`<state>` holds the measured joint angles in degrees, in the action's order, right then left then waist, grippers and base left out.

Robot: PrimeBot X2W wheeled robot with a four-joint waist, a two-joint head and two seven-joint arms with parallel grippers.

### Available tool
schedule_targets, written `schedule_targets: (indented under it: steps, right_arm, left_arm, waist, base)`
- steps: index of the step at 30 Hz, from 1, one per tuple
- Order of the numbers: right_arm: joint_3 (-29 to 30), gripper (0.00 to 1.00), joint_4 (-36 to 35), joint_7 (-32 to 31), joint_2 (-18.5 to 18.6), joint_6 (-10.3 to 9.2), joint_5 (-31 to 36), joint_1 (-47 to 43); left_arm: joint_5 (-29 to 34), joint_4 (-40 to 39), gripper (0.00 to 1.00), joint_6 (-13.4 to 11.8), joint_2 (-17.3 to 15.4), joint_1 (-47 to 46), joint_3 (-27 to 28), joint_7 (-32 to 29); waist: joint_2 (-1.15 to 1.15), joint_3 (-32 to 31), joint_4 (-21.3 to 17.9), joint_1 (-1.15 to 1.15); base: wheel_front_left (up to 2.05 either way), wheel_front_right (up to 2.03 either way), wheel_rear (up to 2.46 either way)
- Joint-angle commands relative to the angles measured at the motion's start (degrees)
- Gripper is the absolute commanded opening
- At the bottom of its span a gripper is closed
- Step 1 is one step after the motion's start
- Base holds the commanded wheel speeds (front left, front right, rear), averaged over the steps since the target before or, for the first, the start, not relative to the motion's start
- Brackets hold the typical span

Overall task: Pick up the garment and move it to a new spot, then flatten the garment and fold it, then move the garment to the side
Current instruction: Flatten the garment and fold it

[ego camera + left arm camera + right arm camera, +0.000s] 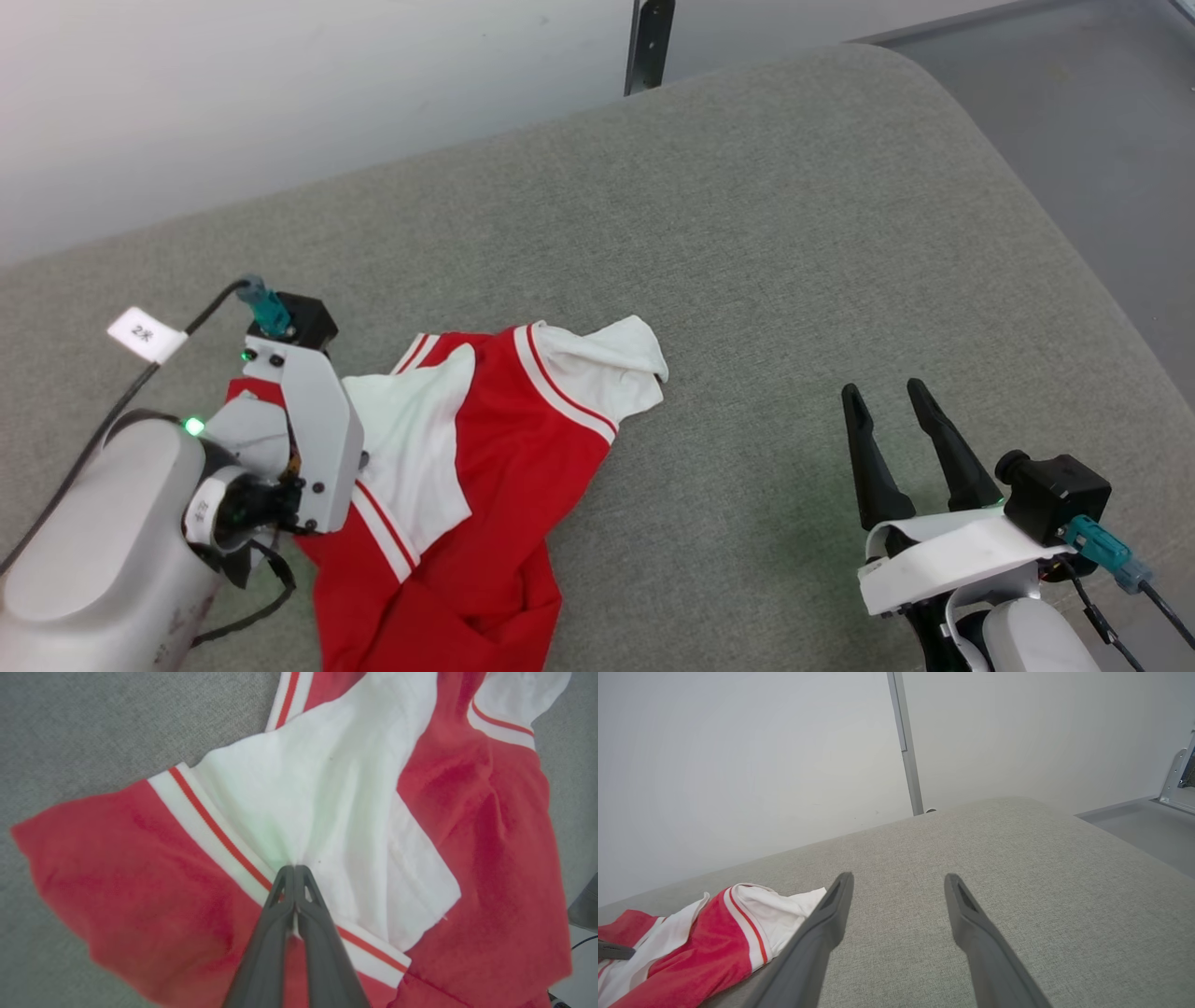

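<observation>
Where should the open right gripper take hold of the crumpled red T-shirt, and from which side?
Likely the white short sleeve sticking out at the right edge of the red soft-fabric T-shirt: it lies loose on the grey cushion, nearest the right gripper, so come from the right.

The garment is soft matt cloth, creased. The surface wears a coarse grey weave, matt too. The left gripper and right gripper have smooth, dull dark plastic fingers. The left forearm has a smooth pale shell with slight sheen.
</observation>
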<state>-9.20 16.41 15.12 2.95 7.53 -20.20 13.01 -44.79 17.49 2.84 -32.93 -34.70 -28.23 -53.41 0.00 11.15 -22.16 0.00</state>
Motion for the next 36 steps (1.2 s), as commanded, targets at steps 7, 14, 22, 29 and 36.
schedule_targets:
  steps: [7,14,22,29,36]
  right_arm:
    - [0.18,1.00,0.52,0.04,-0.13,-0.09,-0.58,0.29]
    - [0.17,1.00,1.07,0.03,-0.13,-0.09,-0.85,0.60]
    - [0.47,1.00,1.51,0.04,-0.13,-0.09,-0.95,0.45]
    - [0.97,1.00,2.01,0.04,-0.12,-0.09,-0.95,0.20]
    - [1.20,1.00,2.40,0.04,-0.11,-0.09,-0.56,-0.19]
  left_arm:
    - [0.19,0.14,0.00,0.56,-0.44,0.22,-0.86,-0.49]
    - [0.76,0.75,0.00,0.73,-1.30,-0.86,-2.31,-3.11]
    - [1.24,-0.76,0.00,1.12,-3.37,-3.44,-3.05,-6.70]
    - [1.32,-3.90,0.00,0.80,-5.87,-4.90,-2.74,-9.18]
    - [0.29,-7.13,0.00,0.13,-8.33,-4.62,-0.93,-9.55]
  waist:
    - [0.00,-0.05,0.35,0.00]
    - [0.00,0.11,0.37,0.00]
    - [0.00,0.41,0.25,0.00]
    - [0.00,0.18,0.91,0.00]
    - [0.00,-0.38,1.92,0.00]
  base:
    - [0.00,0.00,0.00]
    - [0.00,0.00,0.00]
    - [0.00,0.00,0.00]
    - [0.00,0.00,0.00]
    - [0.00,0.00,0.00]
